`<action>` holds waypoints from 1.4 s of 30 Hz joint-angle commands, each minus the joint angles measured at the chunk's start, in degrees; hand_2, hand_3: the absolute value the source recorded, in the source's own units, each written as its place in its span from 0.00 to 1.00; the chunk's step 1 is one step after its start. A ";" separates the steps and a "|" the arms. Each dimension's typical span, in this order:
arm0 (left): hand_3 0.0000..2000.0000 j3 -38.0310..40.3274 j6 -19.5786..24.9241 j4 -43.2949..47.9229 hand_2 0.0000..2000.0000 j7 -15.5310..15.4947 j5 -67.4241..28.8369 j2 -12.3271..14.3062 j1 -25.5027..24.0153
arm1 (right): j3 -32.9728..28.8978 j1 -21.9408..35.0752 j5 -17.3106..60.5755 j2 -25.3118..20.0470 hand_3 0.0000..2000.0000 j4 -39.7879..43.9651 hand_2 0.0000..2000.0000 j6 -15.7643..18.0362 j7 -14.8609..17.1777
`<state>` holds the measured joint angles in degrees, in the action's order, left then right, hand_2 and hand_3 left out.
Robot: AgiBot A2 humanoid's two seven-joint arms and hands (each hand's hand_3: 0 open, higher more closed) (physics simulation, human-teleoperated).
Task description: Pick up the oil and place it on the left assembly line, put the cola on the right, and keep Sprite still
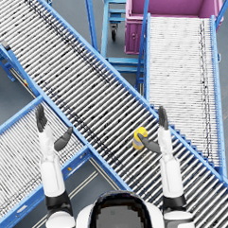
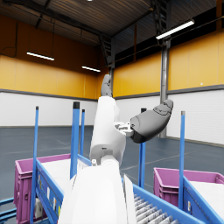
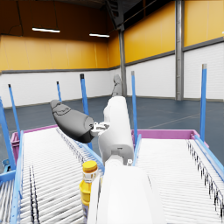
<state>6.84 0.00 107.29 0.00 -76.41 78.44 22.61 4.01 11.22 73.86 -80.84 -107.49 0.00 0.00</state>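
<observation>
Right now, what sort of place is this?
Probably a warehouse or factory sorting hall: blue roller conveyors, a magenta bin at one line's end, high yellow walls with strip lights.

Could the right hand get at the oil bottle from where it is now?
Probably yes. The oil bottle stands on the rollers close beside the thumb of the open right hand, and nothing shows between them.

The oil bottle (image 1: 139,138), yellow with a yellow cap, stands upright on the grey rollers of the diagonal conveyor (image 1: 86,84), just lower right of the frame's centre
</observation>
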 commanded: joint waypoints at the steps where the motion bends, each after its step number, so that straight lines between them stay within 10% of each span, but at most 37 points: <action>1: 0.00 -0.08 0.00 -0.05 0.00 0.00 0.00 0.04 0.00 | 3.40 -2.80 0.00 0.78 0.00 2.04 0.00 0.00 0.00; 12: 0.00 -0.35 0.00 0.24 0.00 0.00 0.00 0.39 -0.20 | 6.20 -2.85 0.00 -0.19 0.00 16.17 0.00 0.00 0.00; 33: 0.00 1.66 0.00 -5.20 0.00 0.00 0.01 0.76 2.03 | 12.46 15.95 -0.02 -8.20 0.00 56.44 0.00 0.00 0.00; 34: 0.00 1.33 0.00 -4.99 0.00 0.00 0.01 0.93 1.29 | 12.33 15.93 -0.01 -8.27 0.16 56.44 0.68 0.00 0.00; 35: 0.00 1.55 0.00 -4.81 0.00 0.00 0.01 0.82 1.99 | 12.47 16.18 0.06 -8.23 0.33 57.89 1.00 2.07 -0.11; 39: 0.00 1.64 0.00 -4.91 0.00 0.00 0.02 0.98 1.69 | 14.86 15.37 0.43 -6.77 0.98 51.65 1.00 5.04 -0.22; 42: 0.00 0.41 0.00 -4.54 0.00 0.00 0.02 1.09 1.58 | 14.07 15.09 0.38 -6.62 1.00 40.70 1.00 0.79 -0.03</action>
<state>8.00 0.00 102.37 0.00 -76.39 79.65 23.62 18.06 25.23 74.21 -87.07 -58.63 0.12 0.20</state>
